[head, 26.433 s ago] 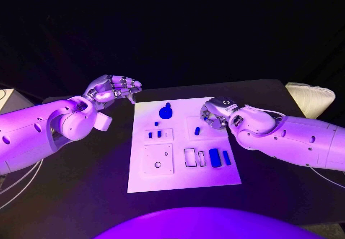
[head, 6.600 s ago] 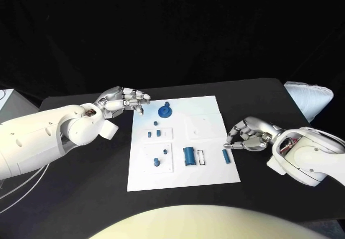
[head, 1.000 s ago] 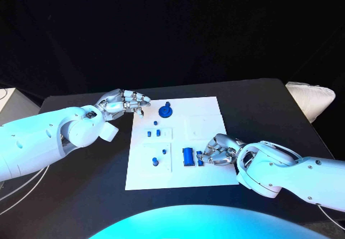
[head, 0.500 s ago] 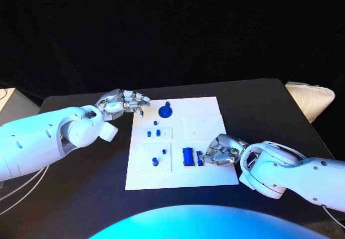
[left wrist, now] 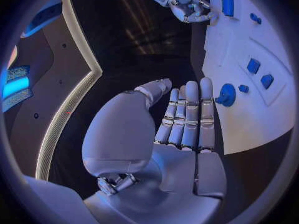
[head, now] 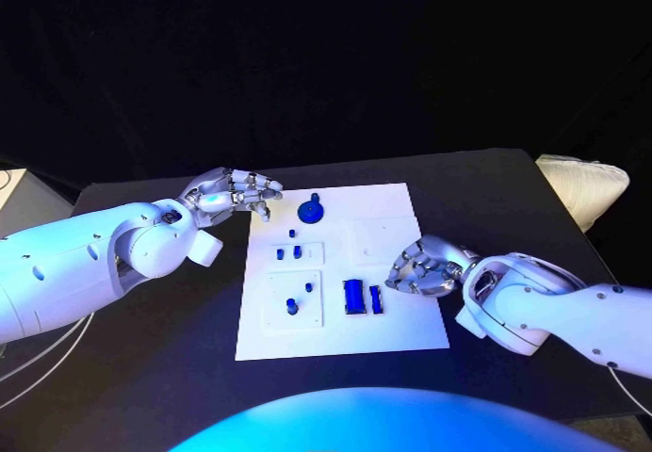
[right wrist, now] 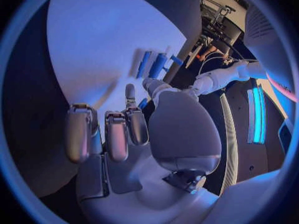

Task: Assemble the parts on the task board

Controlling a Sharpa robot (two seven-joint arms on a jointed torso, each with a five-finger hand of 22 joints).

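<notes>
The white task board (head: pixel 394 330) lies mid-table. On it are a round blue knob (head: pixel 314 209), two small blue pieces (head: pixel 286 252) in a raised plate, a blue peg (head: pixel 291 304), a large blue block (head: pixel 353 296) and a thin blue bar (head: pixel 377 299) right beside the block. My right hand (head: pixel 428 268) hovers over the board's right edge, fingers loosely bent, holding nothing; its wrist view shows the empty right hand (right wrist: pixel 124 129) above the board (right wrist: pixel 93 50). My left hand (head: pixel 234 196) stays off the board's far left corner, and the wrist view shows the left hand (left wrist: pixel 181 129) empty near the knob (left wrist: pixel 226 93).
A folded white cloth (head: pixel 584 184) lies at the table's right edge. A pale box (head: pixel 21 193) stands past the left edge. The black table (head: pixel 163 330) is bare to the left and right of the board.
My right hand has drawn back up and to the right, off the thin bar, which stays beside the large block. The left hand has not moved.
</notes>
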